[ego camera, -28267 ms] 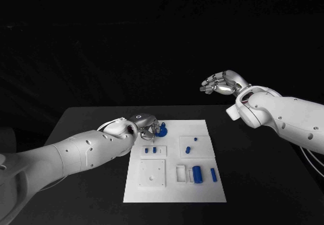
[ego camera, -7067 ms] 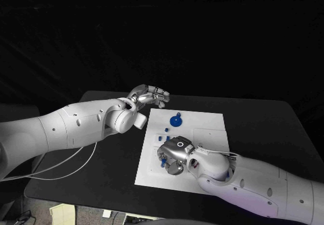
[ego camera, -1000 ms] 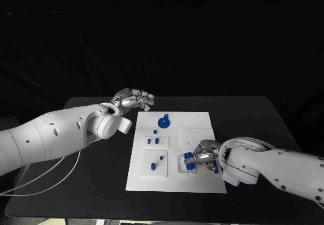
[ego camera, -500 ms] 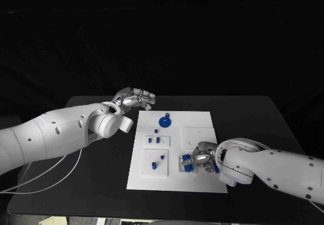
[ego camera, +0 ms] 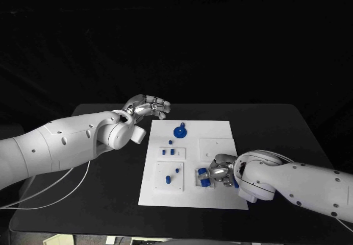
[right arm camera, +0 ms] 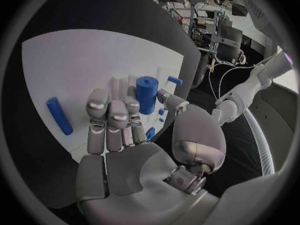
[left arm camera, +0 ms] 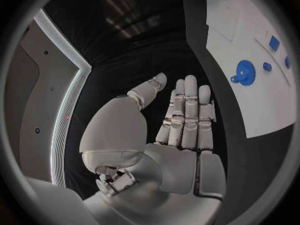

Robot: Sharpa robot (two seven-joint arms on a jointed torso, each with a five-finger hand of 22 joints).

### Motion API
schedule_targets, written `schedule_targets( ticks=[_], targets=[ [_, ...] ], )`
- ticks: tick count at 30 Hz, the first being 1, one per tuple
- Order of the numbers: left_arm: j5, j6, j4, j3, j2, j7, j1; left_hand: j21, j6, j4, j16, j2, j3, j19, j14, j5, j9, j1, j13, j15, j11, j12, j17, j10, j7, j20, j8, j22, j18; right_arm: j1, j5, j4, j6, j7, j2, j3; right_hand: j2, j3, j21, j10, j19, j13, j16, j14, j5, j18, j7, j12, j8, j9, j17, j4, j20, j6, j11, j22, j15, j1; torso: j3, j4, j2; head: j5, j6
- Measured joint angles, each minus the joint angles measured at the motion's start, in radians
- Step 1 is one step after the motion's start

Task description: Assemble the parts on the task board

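Observation:
The white task board [ego camera: 221, 140] lies in the middle of the black table. My right hand [ego camera: 218, 174] hovers low over its near right part, fingers curled and holding a thick blue cylinder. The cylinder [ego camera: 202, 177] [right arm camera: 147, 94] is between its fingertips [right arm camera: 109, 107] and the thumb. A blue rod [right arm camera: 59, 116] lies on the board beside the hand. A blue gear [ego camera: 179, 133] [left arm camera: 245, 72] sits at the board's far end. My left hand [ego camera: 148, 107] [left arm camera: 181, 120] is raised off the board's far left corner, fingers stretched out and empty.
Small blue pegs [ego camera: 168, 151] stand in a raised plate left of centre. More small blue pieces [ego camera: 169, 178] lie on the near left plate. Bare black table [ego camera: 294, 132] runs all round the board. A pale cable [ego camera: 51, 189] hangs under my left arm.
My right hand has moved a long way to the blue cylinder. The left arm has risen and moved off the board.

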Motion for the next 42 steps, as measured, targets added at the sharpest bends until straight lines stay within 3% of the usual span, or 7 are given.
schedule_targets(
  ticks=[7, 17, 27, 33, 37, 42],
  targets=[
    [0.0, 0.0, 0.0, 0.0, 0.0, -0.001, 0.0, 0.0, 0.0, 0.0, 0.0, 0.0, 0.0, 0.0, 0.0, 0.0, 0.0, 0.0, 0.0, 0.0, 0.0, -0.002, 0.001, 0.0, 0.0, 0.0, 0.0, 0.0, 0.0, 0.0, -0.002, 0.0, -0.001, 0.0, 0.0, 0.0, -0.025, -0.078, 0.0, 0.0, 0.0, 0.003, -0.005, 0.0, 0.0, 0.0, 0.01, -0.005, -0.005, 0.0, 0.004, -0.002, 0.0, 0.003, 0.0, 0.0, 0.0, -0.023, -0.0006, 0.0, 0.0, 0.001, 0.0],
    [0.0, 0.001, 0.0, 0.0, 0.0, -0.001, 0.0, 0.0, 0.0, 0.0, 0.0, 0.0, 0.0, 0.0, 0.0, 0.0, 0.0, 0.0, 0.0, 0.0, 0.0, -0.002, 0.002, 0.0, 0.0, 0.0, 0.0, 0.001, 0.0, -0.002, -0.003, 0.01, 0.0, 0.011, -0.012, -0.001, -0.021, -0.125, 0.0, 0.001, -0.009, 0.006, -0.008, 0.0, 0.004, 0.001, 0.014, -0.009, -0.009, 0.0, 0.007, -0.016, -0.006, 0.001, 0.002, 0.0, 0.0, -0.027, -0.0006, 0.0005, 0.0, 0.001, -0.001],
    [0.0, 0.001, 0.0, 0.0, -0.002, -0.001, 0.0, -0.004, 0.0, 0.0, 0.0, 0.0, 0.0, 0.0, 0.0, 0.0, -0.001, 0.0, 0.0, 0.0, 0.0, -0.002, 0.003, 0.0, 0.0, 0.0, 0.0, 0.002, 0.0, -0.006, -0.003, 0.044, 0.028, 0.08, -0.055, -0.001, -0.005, -0.165, 0.0, 0.001, -0.013, 0.011, -0.016, -0.002, 0.004, 0.0, 0.015, -0.013, -0.009, -0.001, 0.012, -0.084, -0.009, 0.002, 0.002, 0.001, 0.002, 0.047, -0.0002, 0.0, 0.0, 0.003, 0.001],
    [0.0, 0.001, 0.0, 0.0, -0.002, -0.002, 0.0, -0.004, -0.003, 0.0, 0.0, 0.0, 0.0, 0.0, 0.0, 0.0, -0.001, 0.0, 0.0, 0.0, 0.0, -0.002, 0.003, 0.0, -0.003, 0.0, 0.0, 0.001, 0.0, -0.006, -0.003, 0.047, 0.043, 0.099, -0.058, -0.001, 0.024, -0.168, 0.0, 0.001, -0.013, 0.012, -0.016, 0.002, 0.004, 0.0, 0.015, -0.013, -0.009, 0.0, 0.016, -0.126, -0.009, 0.002, 0.002, 0.001, -0.001, 0.095, 0.0001, -0.0007, 0.0, 0.004, 0.001],
    [0.0, 0.002, 0.0, 0.0, -0.002, -0.002, 0.0, -0.004, -0.003, 0.0, 0.0, 0.0, 0.0, 0.0, 0.0, 0.0, -0.001, 0.0, 0.0, 0.0, 0.0, -0.002, 0.004, 0.0, -0.003, 0.0, 0.0, 0.001, 0.0, -0.006, -0.003, 0.046, 0.05, 0.105, -0.057, -0.001, 0.049, -0.161, 0.0, 0.001, -0.013, 0.012, -0.016, 0.002, 0.004, 0.0, 0.015, -0.013, -0.009, 0.0, 0.017, -0.134, -0.009, 0.002, 0.002, 0.001, -0.002, 0.118, 0.0004, -0.0007, 0.0, 0.002, 0.001],
    [0.0, 0.002, 0.0, 0.0, -0.002, -0.002, 0.0, -0.004, -0.002, 0.0, 0.0, 0.0, 0.0, 0.0, 0.0, 0.0, -0.001, 0.0, 0.0, 0.0, 0.0, -0.002, 0.004, 0.0, -0.002, 0.0, 0.0, 0.001, 0.0, -0.006, -0.004, 0.037, 0.054, 0.106, -0.051, -0.001, 0.112, -0.148, 0.0, 0.002, -0.016, 0.012, -0.02, 0.002, 0.004, 0.0, 0.013, -0.016, -0.013, 0.0, 0.018, -0.121, -0.006, 0.004, 0.002, 0.001, -0.002, 0.11, 0.0003, -0.0003, 0.0, 0.001, -0.001]
  ],
)
